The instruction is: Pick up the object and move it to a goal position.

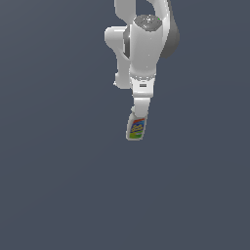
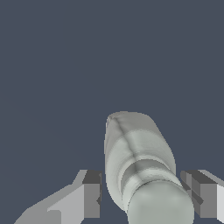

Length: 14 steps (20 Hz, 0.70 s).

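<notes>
Claw (image 2: 142,194) around the bottle (image 1: 136,129), whether touching it unclear; plain grey-blue surface (image 1: 58,185) everywhere.

In the exterior view, the white robot arm (image 1: 141,44) runs off the top edge of the frame, so its upper links are cut away. The arm's pincer (image 1: 138,113) covers the cap end of the small white plastic bottle with a blue, yellow, red and green label (image 1: 136,129), and the label's print is too small to read. In the wrist view, the bottle's rounded cap (image 2: 161,203) and both grey fingers (image 2: 89,194) are cropped by the lower frame edge, and whether the pads touch the bottle cannot be told.
</notes>
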Motion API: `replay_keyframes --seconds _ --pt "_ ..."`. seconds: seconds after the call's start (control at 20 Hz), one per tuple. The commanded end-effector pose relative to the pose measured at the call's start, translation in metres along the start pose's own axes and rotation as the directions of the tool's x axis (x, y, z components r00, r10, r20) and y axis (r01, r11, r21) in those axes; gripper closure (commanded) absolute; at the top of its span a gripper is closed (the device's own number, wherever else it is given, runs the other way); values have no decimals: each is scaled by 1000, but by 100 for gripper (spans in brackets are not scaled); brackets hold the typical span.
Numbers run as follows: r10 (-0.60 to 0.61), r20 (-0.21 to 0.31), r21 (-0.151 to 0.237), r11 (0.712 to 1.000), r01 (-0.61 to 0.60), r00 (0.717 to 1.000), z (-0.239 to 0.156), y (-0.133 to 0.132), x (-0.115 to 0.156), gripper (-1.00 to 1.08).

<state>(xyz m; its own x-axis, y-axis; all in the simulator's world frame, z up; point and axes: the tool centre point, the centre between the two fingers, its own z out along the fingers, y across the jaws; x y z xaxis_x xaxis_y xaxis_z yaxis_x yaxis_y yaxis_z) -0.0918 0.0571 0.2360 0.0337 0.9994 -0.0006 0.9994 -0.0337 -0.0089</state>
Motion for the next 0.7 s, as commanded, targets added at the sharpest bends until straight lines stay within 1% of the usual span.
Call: replay_keyframes --seconds 0.0,0.3,0.65 --pt "0 -2 -11 1000 0 1000 -14 2 -4 108" --pt "0 -2 -11 1000 0 1000 -51 0 -22 108" --pt "0 -3 -10 1000 0 1000 -115 -2 -53 108"
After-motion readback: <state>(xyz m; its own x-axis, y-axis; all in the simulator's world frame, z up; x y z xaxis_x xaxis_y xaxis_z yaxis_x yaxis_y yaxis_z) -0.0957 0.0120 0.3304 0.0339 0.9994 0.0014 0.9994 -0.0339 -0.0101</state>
